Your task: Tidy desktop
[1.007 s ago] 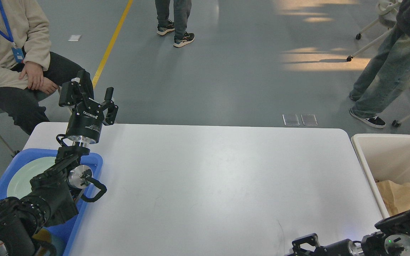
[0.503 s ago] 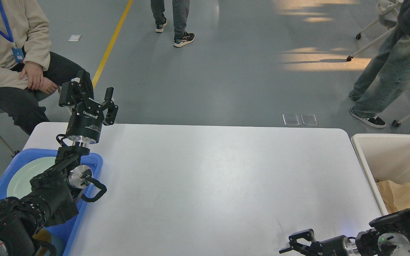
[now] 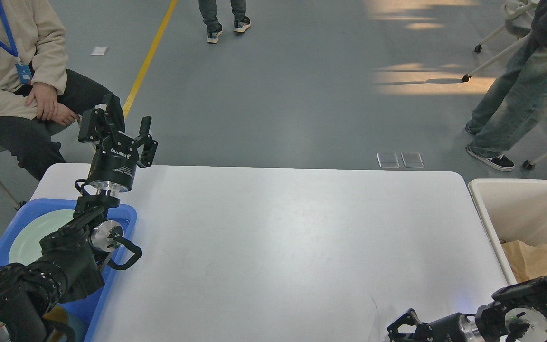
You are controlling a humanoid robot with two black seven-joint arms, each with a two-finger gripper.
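— One white bench [image 3: 273, 247] fills the middle of the view, its near edge cut off at the bottom. What's hard to read?

— The right gripper [image 3: 399, 327], low at the bottom edge over the bench's near right corner. It is small and dark; I cannot tell whether its fingers are parted or clenched. It sits a little lower and further right than half a second ago.

— And the left?

— The left gripper [image 3: 126, 135] is raised at the far left corner, fingers released, holding nothing, unmoved. Its arm hides part of the pale plate [image 3: 31, 237] in the blue tray [image 3: 128, 213]. The cream bin [image 3: 487, 223] at right is cropped, brown paper [image 3: 527, 261] inside.
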